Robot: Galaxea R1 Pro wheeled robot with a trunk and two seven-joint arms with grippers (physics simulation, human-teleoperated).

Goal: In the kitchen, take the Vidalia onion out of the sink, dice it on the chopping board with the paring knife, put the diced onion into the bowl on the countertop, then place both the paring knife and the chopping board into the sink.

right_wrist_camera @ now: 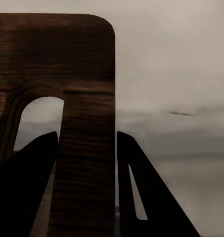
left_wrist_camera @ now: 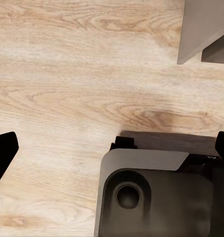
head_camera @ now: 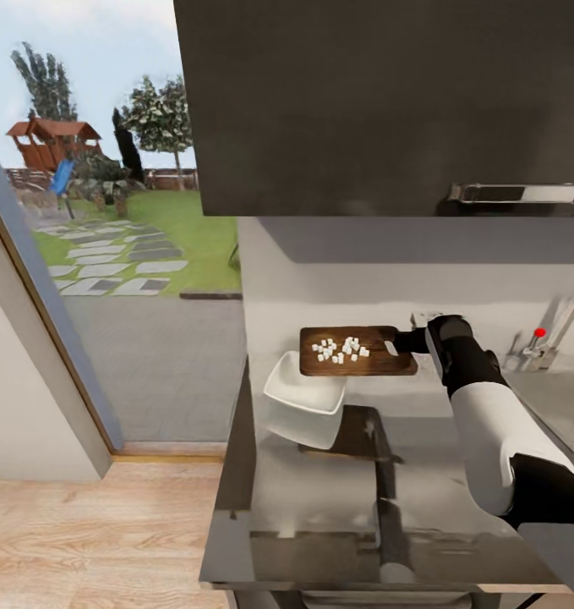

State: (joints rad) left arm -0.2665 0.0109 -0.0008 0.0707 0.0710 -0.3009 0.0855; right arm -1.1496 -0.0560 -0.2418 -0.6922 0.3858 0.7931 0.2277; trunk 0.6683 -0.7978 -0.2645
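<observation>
Over the dark-grey surface (head_camera: pixel 320 499), the white bowl (head_camera: pixel 303 402) sits tilted; just beyond, the right hand (head_camera: pixel 396 345) clamps the chopping board (head_camera: pixel 354 362) carrying diced Vidalia onion (head_camera: pixel 341 349). Left hand (left_wrist_camera: pixel 112 148) hangs wide over wood floor (left_wrist_camera: pixel 67 74).

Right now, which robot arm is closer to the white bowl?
The right one. Its pincer holds the chopping board with onion cubes just above the bowl. The left pincer hangs open over the wood floor, away from it.

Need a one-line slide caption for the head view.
Right gripper holds the chopping board, carrying the diced Vidalia onion, above the white bowl.
</observation>
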